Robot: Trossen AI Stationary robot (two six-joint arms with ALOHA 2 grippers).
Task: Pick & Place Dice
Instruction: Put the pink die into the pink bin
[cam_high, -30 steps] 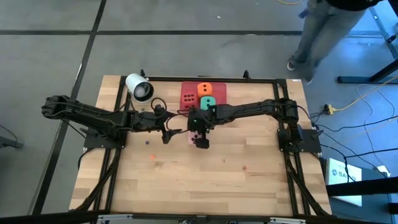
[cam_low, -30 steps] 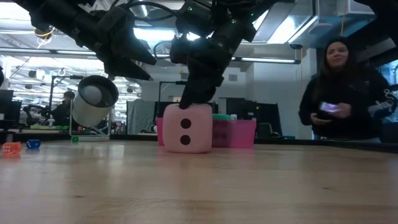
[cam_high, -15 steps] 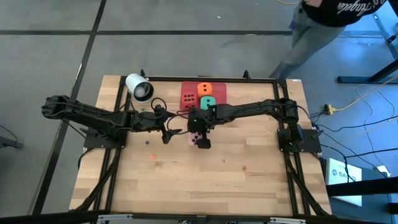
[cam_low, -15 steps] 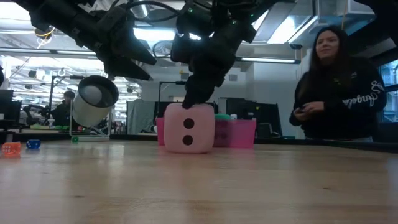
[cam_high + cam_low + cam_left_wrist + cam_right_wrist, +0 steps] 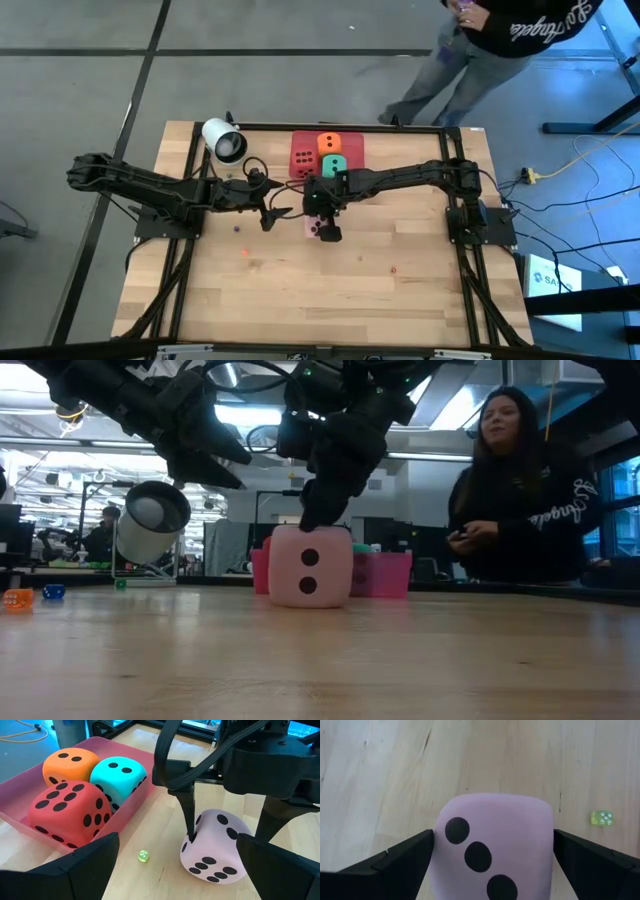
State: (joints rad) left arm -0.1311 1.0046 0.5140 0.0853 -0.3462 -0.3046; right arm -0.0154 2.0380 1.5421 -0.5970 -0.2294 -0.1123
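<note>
The right gripper (image 5: 322, 226) hangs directly over the light pink die (image 5: 309, 565), which sits on the wooden table (image 5: 400, 300) near its middle. Its fingers (image 5: 187, 815) are spread wide and reach down on two sides of the pink die — one finger touches the die's side in the left wrist view, but the die rests on the table and is not lifted. In the right wrist view the die fills the space between the two dark fingers and shows a face with three pips.

Behind this gripper, toward the far edge of the table, stands the pink tray (image 5: 131, 751). Inside it lie the red die (image 5: 70, 815), the orange die (image 5: 70, 764) and the green die (image 5: 118, 776), close together and touching each other.

The left gripper (image 5: 272, 212) waits just beside the pink die, well above the table, with its fingers also wide apart and holding nothing. A tiny yellow-green die (image 5: 143, 855) lies on the table between this gripper and the tray.

A white cup (image 5: 224, 140) lies on its side near the far left corner — well apart from both grippers. A person (image 5: 520, 500) in a dark top stands beyond the table.
</note>
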